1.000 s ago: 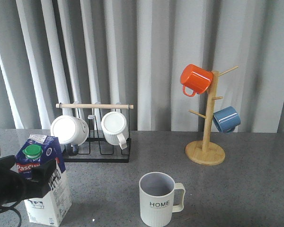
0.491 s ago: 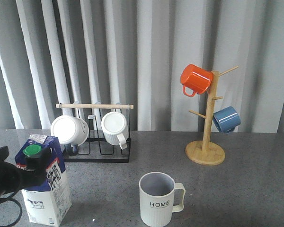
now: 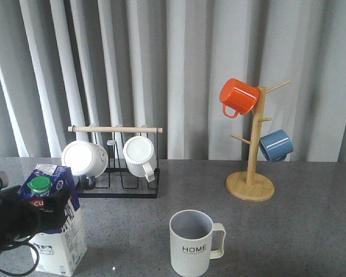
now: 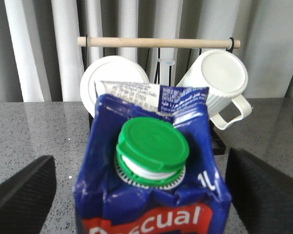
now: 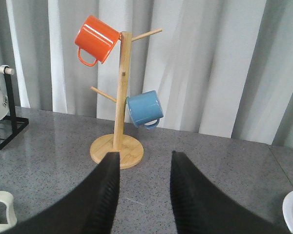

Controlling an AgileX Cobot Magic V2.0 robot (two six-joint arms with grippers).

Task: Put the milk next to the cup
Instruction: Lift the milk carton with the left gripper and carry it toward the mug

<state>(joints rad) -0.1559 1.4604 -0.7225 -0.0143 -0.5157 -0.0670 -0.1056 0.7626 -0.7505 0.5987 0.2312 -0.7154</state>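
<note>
The milk [image 3: 60, 231] is a blue-and-white carton with a green cap, standing upright at the table's front left. In the left wrist view the milk [image 4: 151, 195] fills the middle. My left gripper [image 4: 139, 158] is open, with one black finger [image 4: 24, 195] on each side of the carton's top and a gap on the left side. In the front view the left gripper [image 3: 43, 210] sits around the carton's upper part. The cup [image 3: 191, 242], a pale ribbed mug marked "HOME", stands at the front centre. My right gripper [image 5: 145, 155] is open and empty above the table.
A black wire rack [image 3: 118, 187] with a wooden bar holds two white mugs [image 3: 141, 156] behind the milk. A wooden mug tree [image 3: 251, 184] at the back right carries an orange mug [image 3: 238, 96] and a blue mug [image 3: 275, 145]. Grey curtains hang behind the table.
My left gripper drew back to the left half a second ago and has now come forward around the carton's top again. The milk and cup have not moved.
</note>
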